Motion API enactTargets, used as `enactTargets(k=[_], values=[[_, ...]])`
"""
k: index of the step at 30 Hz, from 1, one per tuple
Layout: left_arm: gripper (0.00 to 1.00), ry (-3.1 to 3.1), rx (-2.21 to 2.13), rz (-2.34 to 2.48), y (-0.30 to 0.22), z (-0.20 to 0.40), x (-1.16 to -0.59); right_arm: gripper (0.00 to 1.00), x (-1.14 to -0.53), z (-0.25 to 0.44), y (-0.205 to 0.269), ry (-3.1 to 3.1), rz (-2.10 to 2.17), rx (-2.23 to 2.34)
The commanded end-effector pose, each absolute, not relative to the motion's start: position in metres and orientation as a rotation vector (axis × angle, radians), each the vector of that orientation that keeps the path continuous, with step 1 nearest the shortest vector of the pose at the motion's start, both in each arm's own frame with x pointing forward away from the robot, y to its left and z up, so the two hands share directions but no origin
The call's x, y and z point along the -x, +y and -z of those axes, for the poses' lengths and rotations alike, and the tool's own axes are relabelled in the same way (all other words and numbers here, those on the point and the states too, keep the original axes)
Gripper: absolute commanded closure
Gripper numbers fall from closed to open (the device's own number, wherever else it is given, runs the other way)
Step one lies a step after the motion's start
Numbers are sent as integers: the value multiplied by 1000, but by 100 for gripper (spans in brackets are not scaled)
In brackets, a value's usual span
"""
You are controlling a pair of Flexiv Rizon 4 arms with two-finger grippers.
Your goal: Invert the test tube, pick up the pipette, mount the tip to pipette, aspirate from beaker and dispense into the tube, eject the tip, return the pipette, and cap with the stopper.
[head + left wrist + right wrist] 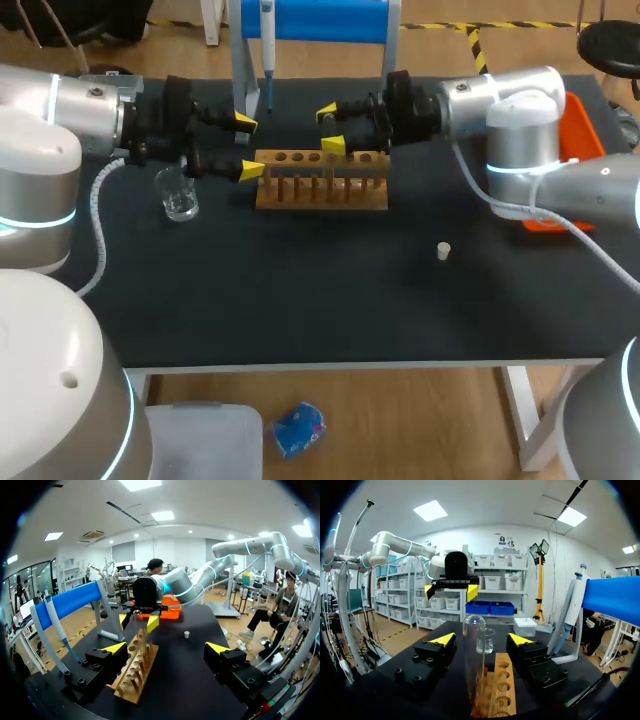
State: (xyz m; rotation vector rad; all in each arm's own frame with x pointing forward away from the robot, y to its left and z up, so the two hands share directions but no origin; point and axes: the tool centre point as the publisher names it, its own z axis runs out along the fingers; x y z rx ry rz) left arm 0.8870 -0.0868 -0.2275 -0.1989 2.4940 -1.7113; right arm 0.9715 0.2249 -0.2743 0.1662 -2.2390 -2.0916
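right claw [481, 639] released, fingers either side of clear glass test tube [474, 652], not touching | tube upright, rounded end up, in slotted wooden rack [497, 690] | left claw [166, 647] released, at rack's far end | risk: you close off-centre, tube tips or slips, rack drags, claws bump

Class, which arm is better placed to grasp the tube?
Right: the open right end effector straddles the clear glass test tube; the left end effector sits at one end of the wooden rack.
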Motion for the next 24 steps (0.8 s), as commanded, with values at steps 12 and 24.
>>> enactTargets(k=[12, 24], values=[[0, 2492, 200, 1710, -87, 228, -887, 79, -967, 275, 226, -2238, 2090, -151], [0, 2492, 200, 1710, -87, 228, -887, 100, -967, 271, 223, -2244, 2105, -152]])
